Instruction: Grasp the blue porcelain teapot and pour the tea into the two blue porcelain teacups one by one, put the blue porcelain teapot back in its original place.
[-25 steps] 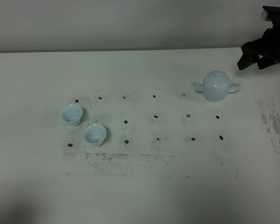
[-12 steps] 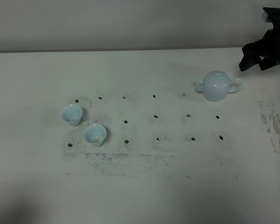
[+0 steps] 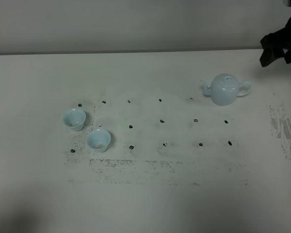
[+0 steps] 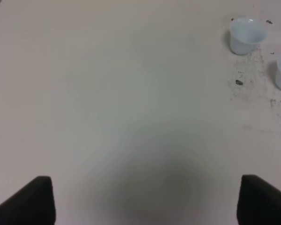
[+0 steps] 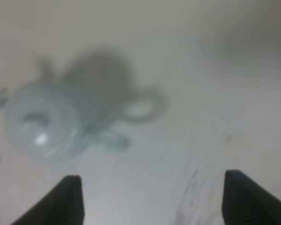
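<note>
Blue porcelain teapot — upright on table, right side, untouched | right gripper apart, beyond its loop handle, jaws wide, empty | teacups far left | risk: glossy handle slips in grip — tea spills.

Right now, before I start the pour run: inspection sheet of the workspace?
Surface: white table, dark smudges, a grid of black dots.
Job's things: teapot upright, lid on, standing alone at the right; two teacups upright at the left, close together but apart.
Clutter: nothing seen.
Grippers: right gripper open, empty, apart from the teapot, handle side; left gripper open, empty, over bare table short of the teacups.
Cables: nothing seen.
Surroundings: plain wall behind the table.
</note>
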You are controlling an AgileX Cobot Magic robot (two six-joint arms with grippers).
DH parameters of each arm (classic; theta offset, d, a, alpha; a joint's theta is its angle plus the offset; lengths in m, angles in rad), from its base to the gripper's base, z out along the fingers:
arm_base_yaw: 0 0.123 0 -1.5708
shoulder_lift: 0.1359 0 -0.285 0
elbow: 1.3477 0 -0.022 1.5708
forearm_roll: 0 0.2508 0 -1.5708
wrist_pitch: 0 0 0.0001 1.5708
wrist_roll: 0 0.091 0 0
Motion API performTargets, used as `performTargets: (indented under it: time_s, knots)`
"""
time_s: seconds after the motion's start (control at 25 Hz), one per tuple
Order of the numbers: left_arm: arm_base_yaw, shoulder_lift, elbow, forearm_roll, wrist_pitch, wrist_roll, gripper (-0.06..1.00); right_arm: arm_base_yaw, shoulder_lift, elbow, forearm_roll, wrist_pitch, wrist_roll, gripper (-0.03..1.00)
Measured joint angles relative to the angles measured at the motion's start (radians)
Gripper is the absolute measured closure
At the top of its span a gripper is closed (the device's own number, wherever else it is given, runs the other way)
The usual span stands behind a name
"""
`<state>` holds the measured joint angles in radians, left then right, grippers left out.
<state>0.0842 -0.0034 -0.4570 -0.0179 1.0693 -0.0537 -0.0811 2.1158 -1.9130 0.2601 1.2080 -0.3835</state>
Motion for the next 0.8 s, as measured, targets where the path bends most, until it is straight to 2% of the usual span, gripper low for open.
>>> performTargets:
  time_s: [0.04,0.16,0.36,0.64,0.8]
  knots:
    - [0.0,0.0,0.0,0.0,0.0,0.0,0.19,0.007,-0.024,0.046,-0.001,-0.033,-0.002,0.38]
    - [0.0,0.0,0.0,0.0,0.0,0.0,0.19,0.026,-0.072,0.166,0.017,-0.215,-0.008,0.38]
    - [0.0,0.0,0.0,0.0,0.0,0.0,0.19,0.03,-0.014,0.181,0.042,-0.388,-0.009,0.38]
    - [0.0,0.0,0.0,0.0,0.0,0.0,0.19,0.029,0.081,0.145,0.041,-0.4,-0.006,0.38]
    - [0.0,0.0,0.0,0.0,0.0,0.0,0.19,0.027,0.112,0.143,0.03,-0.453,-0.004,0.38]
